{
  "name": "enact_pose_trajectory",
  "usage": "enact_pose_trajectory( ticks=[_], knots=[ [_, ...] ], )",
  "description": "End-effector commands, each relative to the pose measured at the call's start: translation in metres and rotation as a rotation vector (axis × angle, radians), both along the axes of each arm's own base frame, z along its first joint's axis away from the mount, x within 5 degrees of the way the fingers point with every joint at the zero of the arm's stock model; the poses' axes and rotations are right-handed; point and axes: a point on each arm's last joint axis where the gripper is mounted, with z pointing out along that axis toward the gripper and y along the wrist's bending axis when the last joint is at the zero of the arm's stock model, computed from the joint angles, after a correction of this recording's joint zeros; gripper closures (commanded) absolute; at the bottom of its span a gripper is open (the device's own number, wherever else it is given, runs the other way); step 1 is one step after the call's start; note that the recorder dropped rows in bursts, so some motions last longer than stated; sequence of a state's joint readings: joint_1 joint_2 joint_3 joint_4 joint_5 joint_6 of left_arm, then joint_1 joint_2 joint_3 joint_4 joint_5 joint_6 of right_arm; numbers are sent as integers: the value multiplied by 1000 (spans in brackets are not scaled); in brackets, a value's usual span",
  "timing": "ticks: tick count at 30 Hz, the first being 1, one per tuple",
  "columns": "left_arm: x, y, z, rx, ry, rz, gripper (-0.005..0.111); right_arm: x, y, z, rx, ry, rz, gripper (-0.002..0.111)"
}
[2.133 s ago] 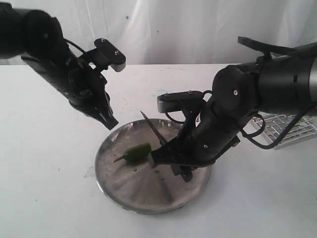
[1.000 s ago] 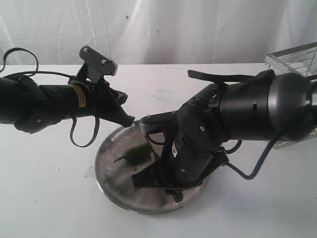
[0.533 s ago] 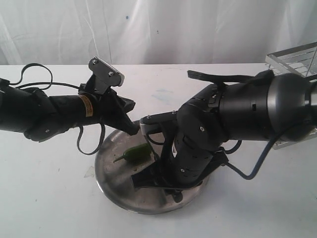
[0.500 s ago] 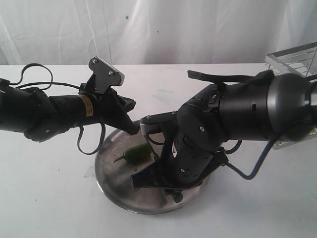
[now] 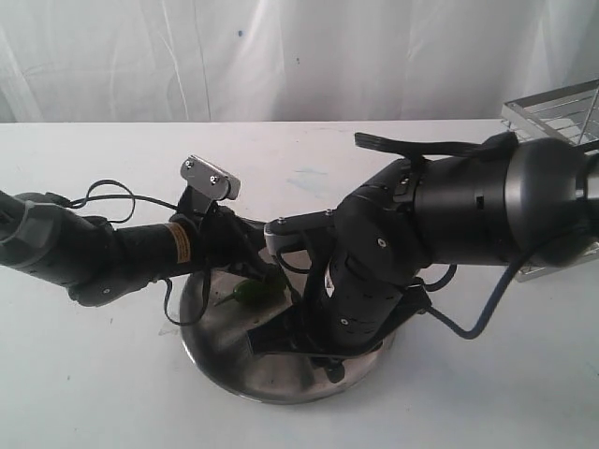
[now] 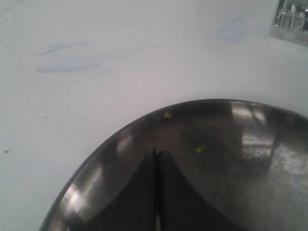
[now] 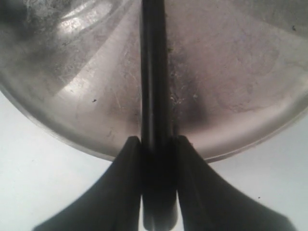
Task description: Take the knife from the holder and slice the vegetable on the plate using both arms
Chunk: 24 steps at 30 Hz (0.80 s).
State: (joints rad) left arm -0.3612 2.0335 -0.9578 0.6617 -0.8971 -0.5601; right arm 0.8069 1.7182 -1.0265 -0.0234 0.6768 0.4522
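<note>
The steel plate [image 5: 217, 348] lies at the table's middle, with the green chili [image 5: 247, 294] on its left part. My left gripper [image 5: 270, 273] is shut and empty, its tips low at the chili's far end; whether they touch it is unclear. In the left wrist view the shut left gripper [image 6: 156, 154] hangs over the plate [image 6: 226, 144] and the chili is hidden. My right gripper [image 7: 155, 142] is shut on the knife's black handle [image 7: 153, 77], which runs across the plate [image 7: 231, 96]. In the exterior view the right gripper [image 5: 270, 339] sits low over the plate and the knife is mostly hidden.
The wire-grid holder [image 5: 554, 110] stands at the far right, behind the bulky right arm [image 5: 449, 224]; a corner of the holder [image 6: 291, 14] shows in the left wrist view. Tiny green bits [image 6: 200, 149] lie on the plate. A loose cable [image 5: 112, 192] loops above the left arm.
The left arm has dropped and reached forward, bringing its shut gripper from above the plate's rim down to the chili. The right arm has held still for the last second.
</note>
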Motion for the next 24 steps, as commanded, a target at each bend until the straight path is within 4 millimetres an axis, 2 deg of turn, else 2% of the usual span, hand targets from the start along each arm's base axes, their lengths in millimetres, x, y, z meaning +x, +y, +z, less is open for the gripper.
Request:
enact_pose_trajectory(
  ticks=[1, 6, 11, 24],
  knots=[
    [-1, -2, 2, -24, -14, -28, 107, -1, -1, 0, -3, 4, -3, 108],
    [-2, -2, -6, 5, 12, -36, 107, 0, 0, 0, 0, 1, -3, 108],
    [-1, 3, -44, 119, 142, -3, 107, 0, 0, -1, 2, -1, -3, 108],
    [-1, 3, -47, 121, 148, -9, 107, 2, 3, -25, -52, 50, 1, 108]
  ],
)
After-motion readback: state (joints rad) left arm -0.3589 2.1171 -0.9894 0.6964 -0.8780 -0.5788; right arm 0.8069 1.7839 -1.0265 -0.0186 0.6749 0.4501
